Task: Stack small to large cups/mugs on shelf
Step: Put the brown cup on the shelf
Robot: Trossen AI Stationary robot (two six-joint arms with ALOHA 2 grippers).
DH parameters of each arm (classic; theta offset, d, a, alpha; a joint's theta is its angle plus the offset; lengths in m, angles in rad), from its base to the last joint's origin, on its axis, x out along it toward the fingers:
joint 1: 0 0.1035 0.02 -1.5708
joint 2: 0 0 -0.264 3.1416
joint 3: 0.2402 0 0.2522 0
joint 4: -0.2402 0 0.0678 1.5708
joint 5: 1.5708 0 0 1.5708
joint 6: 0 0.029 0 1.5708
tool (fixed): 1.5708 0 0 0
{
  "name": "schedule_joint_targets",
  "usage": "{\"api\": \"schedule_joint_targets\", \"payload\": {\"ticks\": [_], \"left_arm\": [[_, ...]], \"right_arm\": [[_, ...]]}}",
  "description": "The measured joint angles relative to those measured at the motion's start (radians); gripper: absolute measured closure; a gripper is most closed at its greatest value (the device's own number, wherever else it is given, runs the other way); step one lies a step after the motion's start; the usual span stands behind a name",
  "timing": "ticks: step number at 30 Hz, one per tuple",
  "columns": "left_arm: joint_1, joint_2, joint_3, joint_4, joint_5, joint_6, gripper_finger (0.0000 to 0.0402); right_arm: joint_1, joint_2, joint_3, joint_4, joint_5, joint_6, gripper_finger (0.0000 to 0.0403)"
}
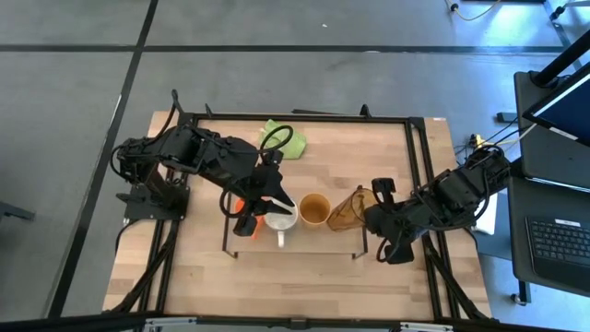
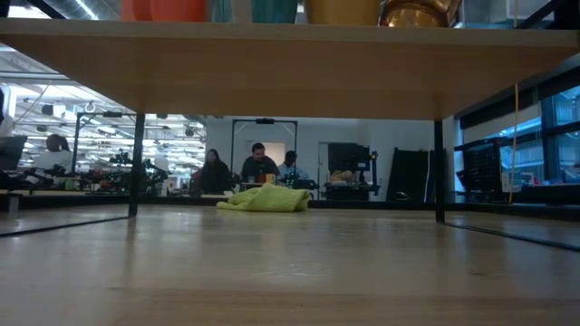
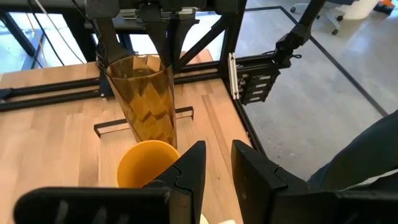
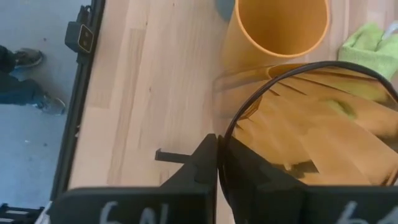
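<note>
Four vessels in a row on the shelf (image 1: 318, 247): orange mug (image 1: 241, 203), teal mug (image 1: 281, 221), tan-brown cup (image 1: 314, 210), ribbed amber tumbler (image 1: 348, 212). One green cloth (image 1: 281, 140) farther back on the worktop (image 1: 184, 272). No readable writing. Right gripper (image 4: 219, 163) pinched on the tumbler's rim. Left gripper (image 3: 217, 165) narrowly parted above the teal mug.

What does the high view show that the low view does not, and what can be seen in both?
Only the high view shows both arms: the left tool over the teal ceramic mug, the right tool at the tall amber see-through tumbler. Only the low view shows seated people in the room behind. Both show the light wooden shelf board and the crumpled green cloth.
</note>
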Motion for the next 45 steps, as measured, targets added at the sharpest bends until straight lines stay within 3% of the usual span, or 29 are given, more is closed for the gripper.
{"api": "schedule_joint_targets", "payload": {"ticks": [11,30,33,45], "left_arm": [[0.000,0.000,0.000,-0.029,0.001,0.025,0.0331],[0.019,0.000,0.000,-0.029,0.001,0.026,0.0331],[0.019,0.000,0.000,-0.029,0.001,0.026,0.0331],[0.019,0.000,0.000,-0.029,0.001,0.036,0.0331]], "right_arm": [[-0.003,0.000,0.000,0.000,-0.013,-0.015,0.0381],[-0.073,0.006,-0.002,0.000,-0.096,0.196,0.0381],[-0.074,0.012,-0.002,0.000,-0.060,0.200,0.0381],[-0.074,0.082,-0.002,0.002,-0.077,0.109,0.0381]]}}
